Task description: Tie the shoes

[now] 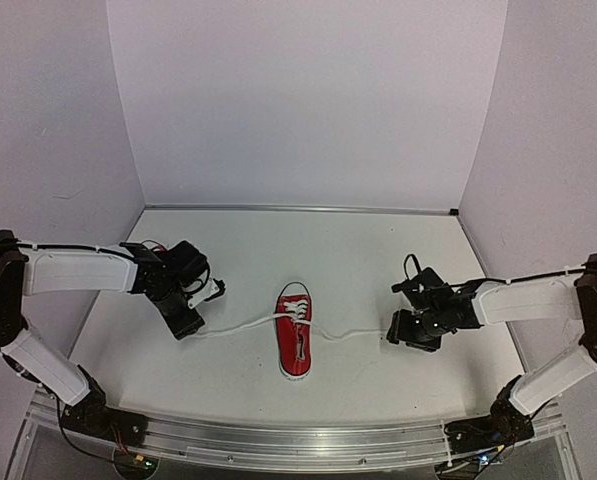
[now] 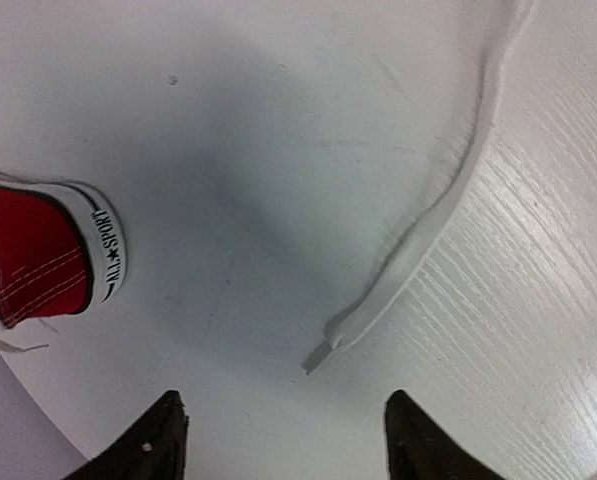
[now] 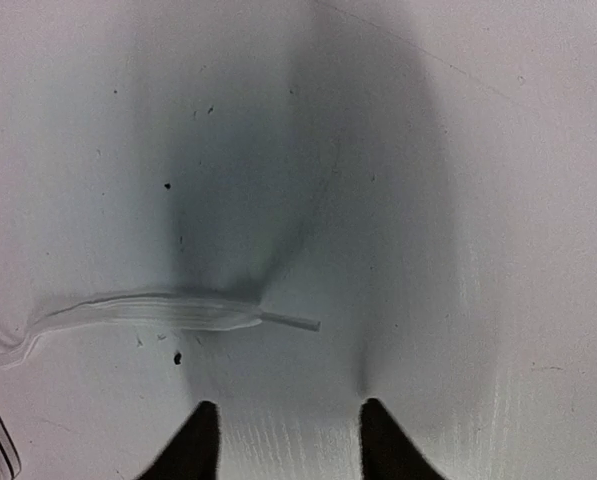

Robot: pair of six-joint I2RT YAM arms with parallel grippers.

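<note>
A single red shoe [image 1: 295, 335] sits mid-counter [image 1: 358, 260], one white lace [image 1: 240, 326] running out to each side. The left claw [image 2: 283, 400] is spread with nothing between its fingers, and the lace end lies flat on the counter just ahead of it. The right claw [image 3: 288, 405] is likewise spread and empty, with the other lace end [image 3: 148, 310] just ahead of its fingertips.

Plain pale lavender-white panel walls [image 1: 308, 100] enclose a flat white tabletop [image 1: 358, 250]. An aluminium rail [image 1: 298, 440] edges its near side.
</note>
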